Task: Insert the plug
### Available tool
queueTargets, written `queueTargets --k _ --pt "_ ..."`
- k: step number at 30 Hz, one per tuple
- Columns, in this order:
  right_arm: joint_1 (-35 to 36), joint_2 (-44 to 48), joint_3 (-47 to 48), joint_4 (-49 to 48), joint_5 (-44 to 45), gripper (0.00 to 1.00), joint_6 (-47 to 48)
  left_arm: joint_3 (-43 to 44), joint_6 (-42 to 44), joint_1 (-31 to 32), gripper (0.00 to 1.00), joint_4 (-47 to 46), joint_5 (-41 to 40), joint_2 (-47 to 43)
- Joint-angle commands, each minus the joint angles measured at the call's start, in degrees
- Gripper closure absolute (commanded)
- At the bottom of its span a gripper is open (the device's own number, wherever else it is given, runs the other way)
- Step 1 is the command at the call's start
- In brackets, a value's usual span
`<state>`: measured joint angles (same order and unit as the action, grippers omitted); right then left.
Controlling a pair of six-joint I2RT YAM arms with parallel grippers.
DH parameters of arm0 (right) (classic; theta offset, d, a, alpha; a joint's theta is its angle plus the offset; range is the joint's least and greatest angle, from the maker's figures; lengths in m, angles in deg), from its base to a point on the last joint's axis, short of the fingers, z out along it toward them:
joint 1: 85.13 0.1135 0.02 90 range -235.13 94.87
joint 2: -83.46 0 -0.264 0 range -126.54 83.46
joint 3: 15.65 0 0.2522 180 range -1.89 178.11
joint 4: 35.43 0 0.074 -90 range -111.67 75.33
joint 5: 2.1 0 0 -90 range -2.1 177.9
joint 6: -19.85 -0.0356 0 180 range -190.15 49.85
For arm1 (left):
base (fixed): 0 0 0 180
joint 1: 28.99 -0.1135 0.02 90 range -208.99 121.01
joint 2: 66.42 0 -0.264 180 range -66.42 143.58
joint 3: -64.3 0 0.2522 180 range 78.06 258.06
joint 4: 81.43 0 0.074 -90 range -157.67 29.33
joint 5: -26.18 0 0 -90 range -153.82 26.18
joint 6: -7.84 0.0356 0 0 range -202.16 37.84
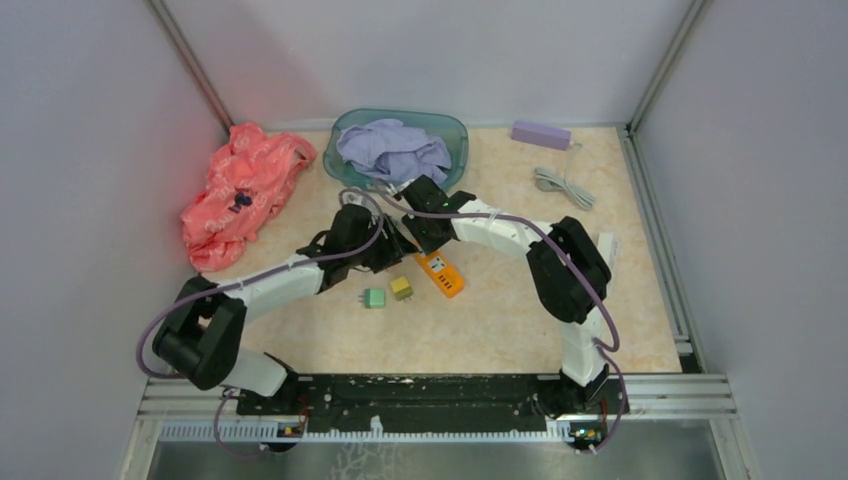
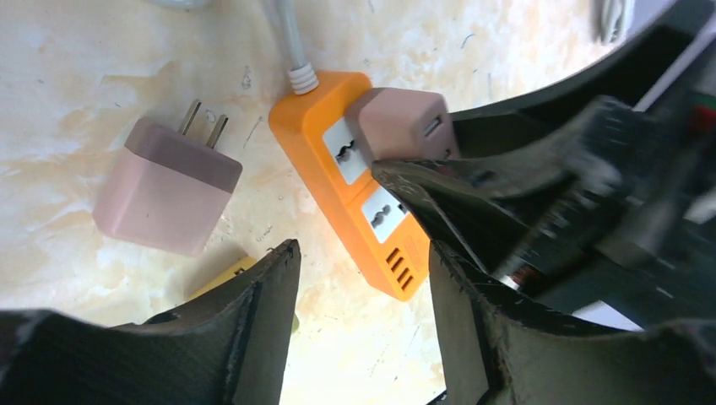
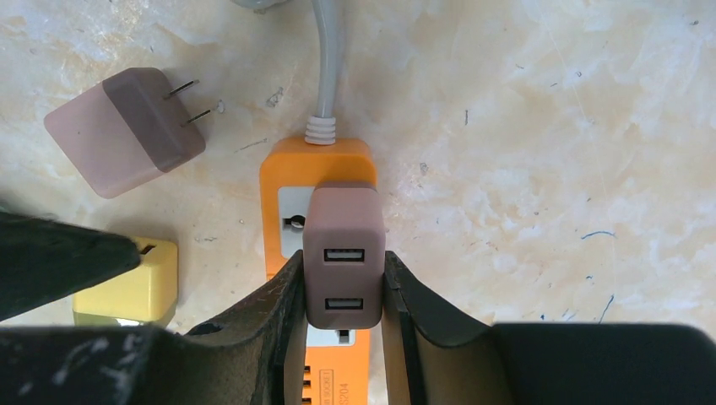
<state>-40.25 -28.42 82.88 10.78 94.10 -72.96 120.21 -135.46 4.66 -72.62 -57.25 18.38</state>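
Observation:
A mauve plug point(image 3: 343, 253) with two USB ports stands on the first socket of the orange power strip point(image 3: 283, 169), near its cable end, and my right gripper point(image 3: 342, 270) is shut on its sides. Its prongs are hidden. In the left wrist view the same plug point(image 2: 397, 122) sits against the strip point(image 2: 338, 198). My left gripper point(image 2: 363, 253) hangs open over bare table by the strip's far end, holding nothing. From above, both grippers meet at the strip point(image 1: 441, 273).
A second mauve plug point(image 3: 122, 131) lies loose left of the strip. A yellow plug point(image 1: 401, 288) and a green one point(image 1: 374, 298) lie nearby. At the back are a pink cloth point(image 1: 240, 190), a teal basin point(image 1: 345, 160), a purple box point(image 1: 540, 133) and a grey cable point(image 1: 562, 185).

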Motion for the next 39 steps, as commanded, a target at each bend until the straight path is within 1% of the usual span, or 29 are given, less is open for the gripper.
queueTargets --k 1,5,9,14,17,19,24,29,35,37,39 --pt "1.6 0.3 -1.0 2.6 -1.9 0.79 -0.8 -1.1 2.5 0.2 0.34 4.8 -3.4 -6.0" --pt "1.6 2.6 0.5 2.1 -1.6 0.63 -0.7 -1.3 4.6 0.2 0.28 9.8 -7.3 -10.7" --pt "1.6 6.0 0.6 1.2 -0.8 0.52 -0.4 -2.2 7.3 0.2 0.23 13.2 -11.8 -15.3" --pt "1.5 12.9 -2.7 -2.0 1.3 0.44 -0.6 0.1 13.1 0.2 0.2 18.9 -14.6 -17.8" --pt "1.5 19.2 -5.9 -5.2 2.3 0.4 -0.6 1.5 16.3 0.2 0.2 21.8 -15.1 -17.9" --pt "1.5 23.0 -8.8 -7.7 2.4 0.38 -0.4 2.0 18.1 0.2 0.19 23.4 -15.1 -17.8" --pt "1.0 33.6 -19.5 -16.9 2.2 0.33 0.2 4.1 23.6 0.2 0.18 26.4 -14.9 -16.1" --pt "0.9 44.4 -31.2 -27.2 3.9 0.22 -1.1 8.9 28.1 0.2 0.15 29.3 -15.5 -10.9" --pt "0.9 55.5 -41.9 -36.6 4.7 0.16 -2.0 11.9 30.1 0.2 0.14 28.8 -14.4 -5.7" --pt "0.9 58.4 -45.4 -40.0 5.5 0.11 -2.4 13.1 30.5 0.2 0.14 28.8 -14.5 -3.9" --pt "0.9 61.3 -49.0 -43.6 6.4 0.1 -3.0 13.8 30.5 0.2 0.14 28.4 -15.4 -1.6"
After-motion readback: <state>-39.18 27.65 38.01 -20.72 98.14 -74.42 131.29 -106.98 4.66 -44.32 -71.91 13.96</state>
